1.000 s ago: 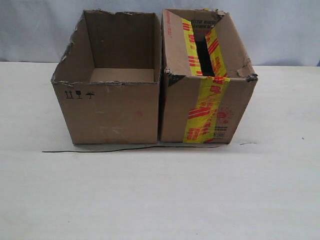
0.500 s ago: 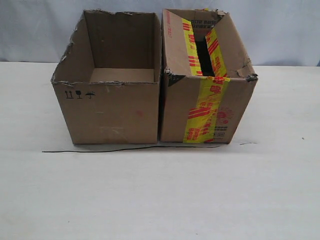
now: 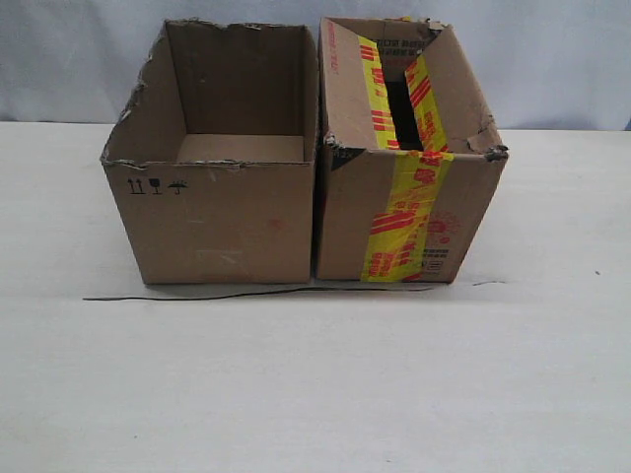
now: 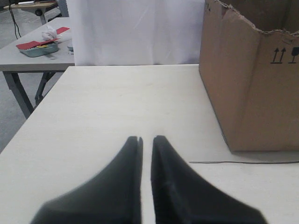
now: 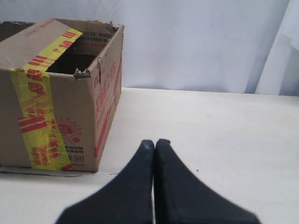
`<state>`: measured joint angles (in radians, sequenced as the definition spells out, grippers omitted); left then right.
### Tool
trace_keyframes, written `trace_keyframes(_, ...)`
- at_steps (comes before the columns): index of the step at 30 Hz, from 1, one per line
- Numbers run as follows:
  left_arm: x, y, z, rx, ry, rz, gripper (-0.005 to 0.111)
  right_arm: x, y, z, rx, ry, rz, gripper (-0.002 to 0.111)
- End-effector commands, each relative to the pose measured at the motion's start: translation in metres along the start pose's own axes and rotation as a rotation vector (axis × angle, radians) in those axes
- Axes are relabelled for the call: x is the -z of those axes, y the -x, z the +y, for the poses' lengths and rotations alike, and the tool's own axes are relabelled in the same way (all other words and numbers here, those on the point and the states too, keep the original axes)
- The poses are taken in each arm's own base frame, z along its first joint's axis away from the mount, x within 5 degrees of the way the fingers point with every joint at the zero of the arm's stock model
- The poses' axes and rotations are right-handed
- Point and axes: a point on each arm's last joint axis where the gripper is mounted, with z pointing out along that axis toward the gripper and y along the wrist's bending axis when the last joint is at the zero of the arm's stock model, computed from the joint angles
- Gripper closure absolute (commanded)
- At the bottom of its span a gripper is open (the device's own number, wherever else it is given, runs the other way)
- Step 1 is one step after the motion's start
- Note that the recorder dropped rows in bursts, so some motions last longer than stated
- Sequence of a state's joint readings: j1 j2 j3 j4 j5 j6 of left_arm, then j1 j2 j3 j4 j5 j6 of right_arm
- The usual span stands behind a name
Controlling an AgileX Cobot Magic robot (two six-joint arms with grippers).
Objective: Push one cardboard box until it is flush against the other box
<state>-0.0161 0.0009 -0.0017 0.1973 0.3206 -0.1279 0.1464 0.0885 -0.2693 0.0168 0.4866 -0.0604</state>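
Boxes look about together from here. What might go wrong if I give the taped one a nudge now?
1. The cardboard box has a crushed corner on its outer side; pressing there may buckle it or twist the box instead of sliding it.
2. A thin black wire lies along the front of both boxes; the right fingers, if they come down low, could snag it.
3. The other box is open with torn walls, so a hard push may shift both.
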Motion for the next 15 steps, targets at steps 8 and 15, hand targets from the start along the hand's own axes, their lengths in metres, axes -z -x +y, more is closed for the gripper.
trace_keyframes(8,0.0,0.001,-0.001,0.009,-0.012,-0.011,0.107,-0.002,-0.009,0.0,0.001,-0.006,0.034,0.108)
trace_keyframes(15,0.0,0.001,-0.001,0.009,-0.012,-0.011,0.107,-0.01,-0.032,-0.001,0.057,-0.037,-0.105,0.108)
